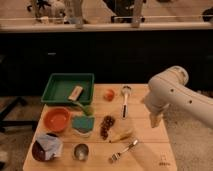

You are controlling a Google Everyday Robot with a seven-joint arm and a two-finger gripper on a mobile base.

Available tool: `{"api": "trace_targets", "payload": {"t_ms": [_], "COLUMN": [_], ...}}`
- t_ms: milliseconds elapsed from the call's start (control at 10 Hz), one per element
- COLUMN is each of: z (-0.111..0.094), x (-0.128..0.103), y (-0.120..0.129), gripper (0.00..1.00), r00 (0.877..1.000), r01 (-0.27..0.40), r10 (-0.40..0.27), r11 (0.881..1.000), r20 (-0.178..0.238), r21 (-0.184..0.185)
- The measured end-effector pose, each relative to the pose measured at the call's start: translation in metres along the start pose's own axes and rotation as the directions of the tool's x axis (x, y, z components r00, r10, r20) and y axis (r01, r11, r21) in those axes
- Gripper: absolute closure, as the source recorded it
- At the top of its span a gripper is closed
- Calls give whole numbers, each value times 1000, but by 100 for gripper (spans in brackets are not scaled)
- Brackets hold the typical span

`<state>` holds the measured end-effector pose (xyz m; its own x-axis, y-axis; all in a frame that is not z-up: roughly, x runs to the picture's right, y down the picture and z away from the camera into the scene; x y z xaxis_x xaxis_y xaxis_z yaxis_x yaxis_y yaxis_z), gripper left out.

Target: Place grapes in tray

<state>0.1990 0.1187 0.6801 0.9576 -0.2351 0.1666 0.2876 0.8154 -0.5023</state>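
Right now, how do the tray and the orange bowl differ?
The tray is green and rectangular; the bowl is orange and round. The tray is larger and sits behind the bowl. The tray holds a small tan item; the bowl looks empty. Both are open-topped. The hand hangs over the table's right edge.

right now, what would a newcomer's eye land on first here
The big white arm on the right grabs the eye first, its gripper hanging open and empty near the right edge of the wooden table. Next comes the green tray at the table's back left. Then the dark grapes lying mid-table, outside the tray.
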Motion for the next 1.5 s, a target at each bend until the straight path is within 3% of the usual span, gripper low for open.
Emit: {"api": "trace_targets", "payload": {"t_ms": [300,500,900,1500], "z": [8,14,24,25], "x": [-27,-48,-72,-72], "y": [-12,-21,-31,-30], "gripper": [20,20,20,20], "r00": [993,980,933,933], "r01": [112,193,353,353], "r10": [-111,-191,-349,-349], "r11": [994,981,935,935], "r20": [30,52,91,90], "r21": [-21,-26,-29,-31]}}
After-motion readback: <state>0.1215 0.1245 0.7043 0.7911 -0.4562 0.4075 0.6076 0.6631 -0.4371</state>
